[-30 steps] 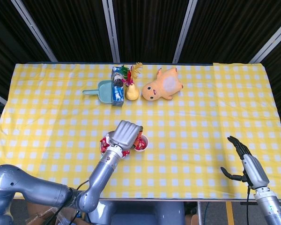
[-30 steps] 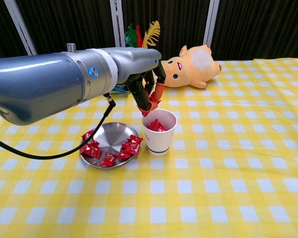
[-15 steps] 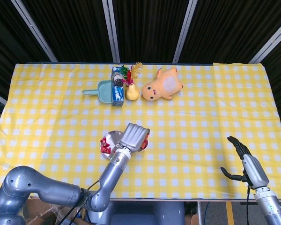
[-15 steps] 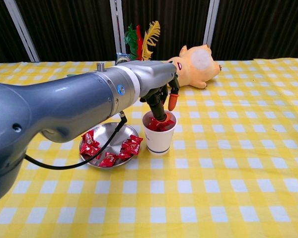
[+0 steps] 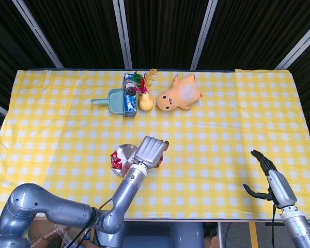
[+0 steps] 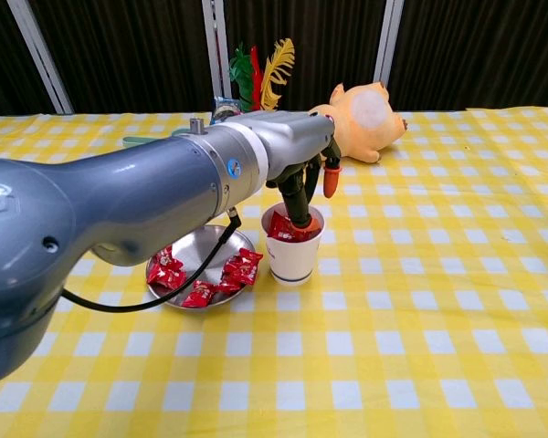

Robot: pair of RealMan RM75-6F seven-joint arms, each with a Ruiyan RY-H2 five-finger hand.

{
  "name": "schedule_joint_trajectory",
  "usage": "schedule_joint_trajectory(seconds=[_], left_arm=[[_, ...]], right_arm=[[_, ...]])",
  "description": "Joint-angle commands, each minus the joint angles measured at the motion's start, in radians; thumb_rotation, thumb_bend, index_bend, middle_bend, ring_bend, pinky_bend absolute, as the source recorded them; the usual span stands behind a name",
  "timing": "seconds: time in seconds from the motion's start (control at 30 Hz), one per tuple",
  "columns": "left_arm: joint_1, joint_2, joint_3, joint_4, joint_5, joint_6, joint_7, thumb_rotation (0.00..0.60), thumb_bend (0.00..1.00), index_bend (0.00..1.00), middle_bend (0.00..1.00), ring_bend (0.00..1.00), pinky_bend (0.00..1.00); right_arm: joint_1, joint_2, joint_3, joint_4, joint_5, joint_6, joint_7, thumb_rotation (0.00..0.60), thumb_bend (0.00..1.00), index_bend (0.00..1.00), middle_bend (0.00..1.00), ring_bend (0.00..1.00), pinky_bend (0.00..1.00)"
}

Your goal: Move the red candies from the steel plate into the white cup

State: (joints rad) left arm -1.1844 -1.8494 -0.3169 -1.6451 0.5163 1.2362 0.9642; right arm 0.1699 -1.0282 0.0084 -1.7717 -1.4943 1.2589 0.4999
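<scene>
Yellow checked cloth covers the bench (image 5: 222, 119), with dark slatted panels behind it. Over the white cup (image 6: 292, 258), the left robot hand (image 6: 303, 179) points its fingers (image 6: 299, 203) down into the cup's mouth among the red candies (image 6: 286, 234) already there; whether they pinch one I cannot tell. In the head view this robot hand (image 5: 151, 151) hides most of the cup. Just left of the cup, touching or nearly so, sits the steel plate (image 6: 197, 248) with more red candies (image 6: 240, 268) along its near rim. The right robot hand (image 5: 268, 178) hovers at the near right edge of the bench, fingers apart and holding nothing. At the far side lie a plush toy (image 5: 180, 94), a pear (image 5: 145, 102), a teal dustpan (image 5: 109, 101) and a small carton (image 5: 129, 95).
</scene>
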Motion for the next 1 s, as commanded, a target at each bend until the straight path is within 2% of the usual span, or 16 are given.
schedule_joint_trajectory(seconds=[0.03,0.23,0.37,0.53,0.77,1.0], left_arm=[[0.009,0.011,-0.005,-0.011,0.008,0.009,-0.013,0.6,0.29,0.36,0.4,0.83,0.9],[0.049,0.064,0.01,-0.07,0.042,0.032,-0.043,0.6,0.25,0.32,0.35,0.83,0.9],[0.1,0.125,0.049,-0.134,0.06,0.054,-0.064,0.6,0.19,0.3,0.35,0.83,0.9],[0.166,0.202,0.115,-0.182,0.062,0.057,-0.09,0.6,0.19,0.3,0.35,0.83,0.9],[0.211,0.297,0.194,-0.19,0.1,-0.077,-0.163,0.6,0.19,0.3,0.34,0.83,0.9],[0.216,0.293,0.243,-0.156,0.149,-0.151,-0.186,0.6,0.19,0.3,0.31,0.83,0.9]], right_arm=[[0.0,0.001,0.0,-0.001,0.0,0.001,0.0,0.6,0.36,0.0,0.0,0.0,0.0],[-0.001,0.001,0.001,0.0,0.001,0.003,-0.002,0.6,0.36,0.0,0.0,0.0,0.0],[-0.002,-0.001,0.001,-0.001,-0.001,0.006,-0.005,0.6,0.36,0.0,0.0,0.0,0.0],[-0.003,-0.003,0.0,0.0,-0.003,0.008,-0.014,0.6,0.36,0.0,0.0,0.0,0.0],[-0.003,-0.006,0.001,-0.002,0.0,0.009,-0.024,0.6,0.36,0.0,0.0,0.0,0.0],[-0.002,-0.006,0.002,-0.003,0.006,0.005,-0.023,0.6,0.36,0.0,0.0,0.0,0.0]])
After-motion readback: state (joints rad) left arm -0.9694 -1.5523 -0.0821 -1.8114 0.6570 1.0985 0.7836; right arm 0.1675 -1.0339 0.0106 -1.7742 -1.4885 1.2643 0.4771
